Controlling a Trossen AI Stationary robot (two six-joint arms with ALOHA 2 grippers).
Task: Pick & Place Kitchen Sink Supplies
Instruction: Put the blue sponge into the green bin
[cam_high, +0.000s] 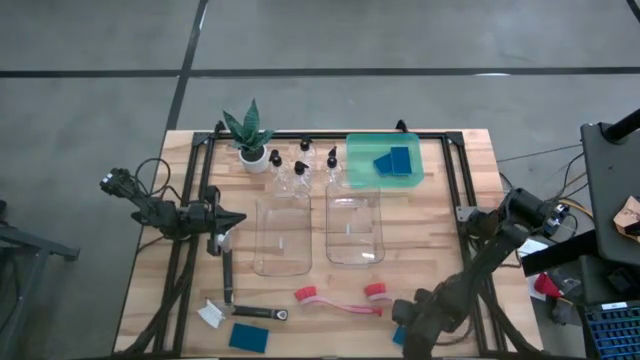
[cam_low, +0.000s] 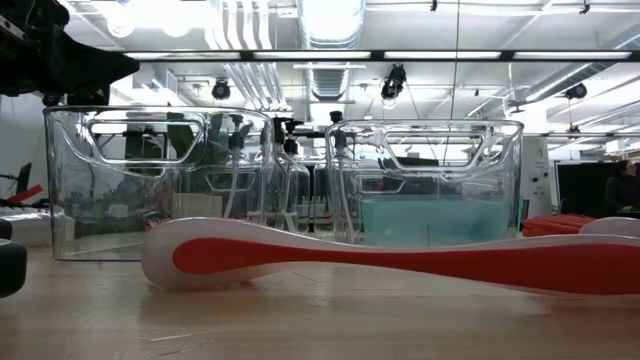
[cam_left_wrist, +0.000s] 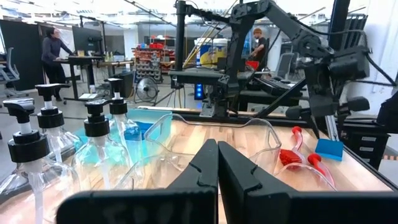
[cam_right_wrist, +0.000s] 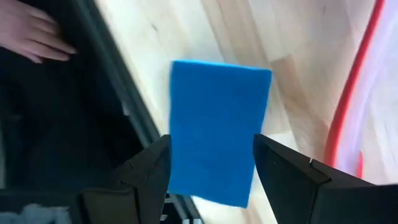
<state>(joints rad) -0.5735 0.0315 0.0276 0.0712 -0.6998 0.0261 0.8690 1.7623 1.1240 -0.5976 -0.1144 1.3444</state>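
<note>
We find the right pincer (cam_right_wrist: 211, 163) low at the near edge of the tabletop (cam_high: 440, 235), towards its right corner. Its fingers (cam_right_wrist: 144, 171) stand wide on either side of a flat blue sponge (cam_right_wrist: 214, 127), which lies on the wood partly over the edge; the wrist view does not settle whether the pads touch the sponge. A hand (cam_right_wrist: 28, 31) shows in that view beyond the tabletop's edge.

The left pincer (cam_high: 232, 218) hangs over the left part of the tabletop, just left of the left clear bin (cam_high: 282, 235), its fingers (cam_left_wrist: 199, 171) pressed together and holding nothing.

Two red long-handled brushes (cam_high: 335, 300) lie near the front edge before the two bins, the right clear bin (cam_high: 353, 227) standing beside the left one. A black-handled white-headed brush (cam_high: 245, 312) lies at front left, with another black-handled brush (cam_high: 227, 275) lying just behind it and a second blue sponge (cam_high: 248, 337) in front of it. Four small clear bottles (cam_high: 300, 165) with black tops stand behind the bins, between a potted plant (cam_high: 250, 135) and a green tray (cam_high: 385, 160) that carries two more blue sponges (cam_high: 395, 161).
</note>
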